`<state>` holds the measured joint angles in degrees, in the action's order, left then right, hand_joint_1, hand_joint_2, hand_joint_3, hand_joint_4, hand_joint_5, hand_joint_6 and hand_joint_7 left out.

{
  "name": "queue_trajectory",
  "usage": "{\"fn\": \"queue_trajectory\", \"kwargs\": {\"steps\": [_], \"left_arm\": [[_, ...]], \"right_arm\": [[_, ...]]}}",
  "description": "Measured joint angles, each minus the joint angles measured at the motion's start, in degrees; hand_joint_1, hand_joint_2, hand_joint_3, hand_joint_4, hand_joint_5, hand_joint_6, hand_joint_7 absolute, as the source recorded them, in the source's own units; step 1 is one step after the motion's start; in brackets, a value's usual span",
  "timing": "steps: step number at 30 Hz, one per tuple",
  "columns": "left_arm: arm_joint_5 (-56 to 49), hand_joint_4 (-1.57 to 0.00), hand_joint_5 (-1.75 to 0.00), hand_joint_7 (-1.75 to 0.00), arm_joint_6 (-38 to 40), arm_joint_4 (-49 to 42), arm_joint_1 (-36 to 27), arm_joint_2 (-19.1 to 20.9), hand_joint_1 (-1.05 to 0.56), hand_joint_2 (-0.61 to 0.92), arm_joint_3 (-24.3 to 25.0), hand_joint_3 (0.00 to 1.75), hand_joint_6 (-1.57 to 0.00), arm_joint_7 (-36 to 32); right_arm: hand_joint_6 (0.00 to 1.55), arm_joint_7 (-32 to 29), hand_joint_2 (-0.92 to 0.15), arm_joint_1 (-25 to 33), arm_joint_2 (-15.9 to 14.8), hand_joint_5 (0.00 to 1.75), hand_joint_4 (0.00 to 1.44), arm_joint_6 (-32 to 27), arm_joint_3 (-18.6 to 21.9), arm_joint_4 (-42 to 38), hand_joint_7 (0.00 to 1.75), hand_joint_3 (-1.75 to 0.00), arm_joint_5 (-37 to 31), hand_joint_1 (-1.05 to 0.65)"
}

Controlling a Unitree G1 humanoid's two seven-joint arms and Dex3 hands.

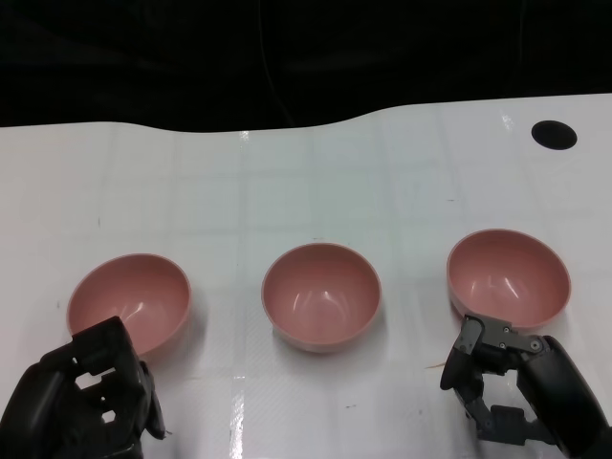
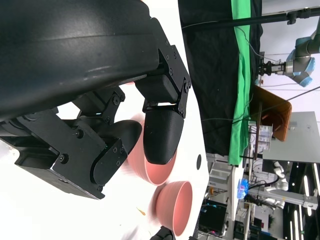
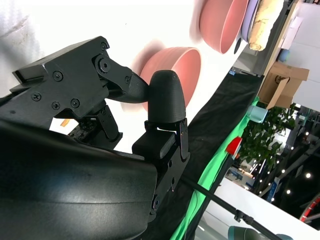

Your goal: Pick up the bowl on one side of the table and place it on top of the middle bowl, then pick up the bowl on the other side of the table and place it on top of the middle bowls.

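On the white table (image 1: 306, 182) you can see three pink bowls in a row, each sitting apart from the others and right way up. Your left hand (image 1: 91, 402) is just beside the left bowl (image 1: 129, 304), at its near edge. Its fingers (image 1: 105, 349) are bent a little and closed together, and they hold nothing. Your right hand (image 1: 507, 382) is just in front of the right bowl (image 1: 509, 277). Its fingers (image 1: 469, 368) are closed together and empty too. The middle bowl (image 1: 321, 296) sits alone between them. A small black hole (image 1: 554, 134) is in the far right corner.
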<state>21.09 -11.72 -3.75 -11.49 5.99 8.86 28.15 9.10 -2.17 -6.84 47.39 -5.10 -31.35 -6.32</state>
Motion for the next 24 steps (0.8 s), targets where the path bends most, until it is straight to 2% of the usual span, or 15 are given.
{"fn": "queue_trajectory", "kwargs": {"steps": [3, 4, 6, 7, 10, 12, 15, 17, 18, 19, 20, 22, 24], "left_arm": [[0.00, -0.89, -1.75, -1.70, 0.00, 0.00, 0.00, 0.00, -0.01, 0.44, 0.00, 1.39, -0.79, 0.00], [-0.01, -0.90, -1.75, -1.70, 0.00, 0.00, 0.00, 0.00, -0.02, 0.44, -0.01, 1.39, -0.79, 0.00], [-0.02, -0.90, -1.75, -1.70, 0.00, 0.00, -0.01, 0.00, -0.02, 0.44, -0.01, 1.38, -0.79, 0.00], [-0.02, -0.90, -1.75, -1.71, -0.01, 0.00, -0.01, 0.00, -0.01, 0.44, -0.01, 1.38, -0.79, 0.00], [-0.03, -0.89, -1.75, -1.71, -0.06, 0.00, -0.01, 0.00, -0.01, 0.45, -0.01, 1.38, -0.78, 0.00], [-0.02, -0.89, -1.75, -1.71, -0.12, -0.01, -0.01, 0.00, -0.01, 0.45, 0.00, 1.37, -0.78, 0.01], [-0.01, -0.89, -1.75, -1.72, -0.16, -0.02, -0.01, 0.00, 0.00, 0.46, 0.00, 1.37, -0.78, 0.02], [0.00, -0.89, -1.75, -1.72, -0.17, -0.02, -0.01, -0.01, 0.00, 0.46, -0.01, 1.37, -0.78, 0.02], [0.00, -0.90, -1.75, -1.72, -0.27, -0.05, -0.01, -0.01, 0.00, 0.46, -0.01, 1.38, -0.78, 0.03], [-0.01, -0.90, -1.75, -1.72, -0.59, -0.13, 0.00, -0.01, -0.01, 0.46, -0.02, 1.38, -0.77, 0.05], [-0.01, -0.90, -1.75, -1.72, -1.03, -0.24, 0.00, -0.01, -0.01, 0.46, -0.01, 1.38, -0.77, 0.08], [0.00, -0.90, -1.75, -1.72, -1.51, -0.55, 0.02, -0.01, -0.02, 0.46, -0.01, 1.39, -0.78, 0.45], [0.09, -0.90, -1.75, -1.72, -1.52, -0.86, 0.03, -0.01, -0.02, 0.46, -0.02, 1.39, -0.78, 0.95]], "right_arm": [[0.75, -2.05, -0.63, -0.22, -0.09, 1.74, 0.85, 1.52, 0.02, -0.79, 1.49, -1.01, -2.82, -0.14], [0.80, -2.96, -0.60, -0.42, -0.19, 1.72, 0.86, 2.61, 0.03, -1.30, 1.40, -1.04, -3.85, -0.15], [0.88, -4.35, -0.64, -0.87, -0.65, 1.58, 0.86, 5.77, 0.08, -2.46, 1.14, -0.87, -5.39, -0.19], [0.92, -4.77, -0.71, -1.20, -0.94, 1.42, 0.87, 7.46, 0.09, -3.13, 0.97, -0.69, -5.80, -0.22], [0.96, -6.25, -0.87, -1.98, -1.53, 1.16, 0.88, 12.32, 0.19, -4.69, 0.68, -0.45, -6.93, -0.37], [0.96, -7.98, -0.91, -2.36, -2.17, 1.09, 0.88, 15.66, 0.41, -5.80, 0.59, -0.43, -9.25, -0.44], [0.93, -11.31, -0.92, -3.20, -2.54, 0.91, 0.86, 20.55, 1.10, -8.19, 0.43, -0.51, -13.09, -0.58], [0.93, -13.75, -0.92, -4.15, -2.69, 0.88, 0.86, 23.72, 2.11, -10.00, 0.40, -0.53, -15.62, -0.60], [0.81, -15.07, -0.92, -4.69, -2.84, 0.72, 0.71, 25.05, 2.57, -10.92, 0.28, -0.50, -16.80, -0.67], [0.74, -16.31, -0.92, -5.08, -3.02, 0.48, 0.64, 26.39, 2.91, -11.94, 0.13, -0.47, -17.76, -0.74], [0.71, -17.56, -0.92, -5.37, -3.17, 0.40, 0.62, 27.50, 3.30, -12.86, 0.08, -0.46, -18.98, -0.76], [0.53, -20.31, -0.92, -5.97, -3.34, 0.18, 0.40, 28.98, 4.34, -14.33, 0.02, -0.38, -21.98, -0.80], [0.44, -24.58, -0.92, -6.46, -3.46, 0.09, 0.30, 29.16, 5.22, -14.76, 0.00, -0.34, -26.49, -0.82]]}}
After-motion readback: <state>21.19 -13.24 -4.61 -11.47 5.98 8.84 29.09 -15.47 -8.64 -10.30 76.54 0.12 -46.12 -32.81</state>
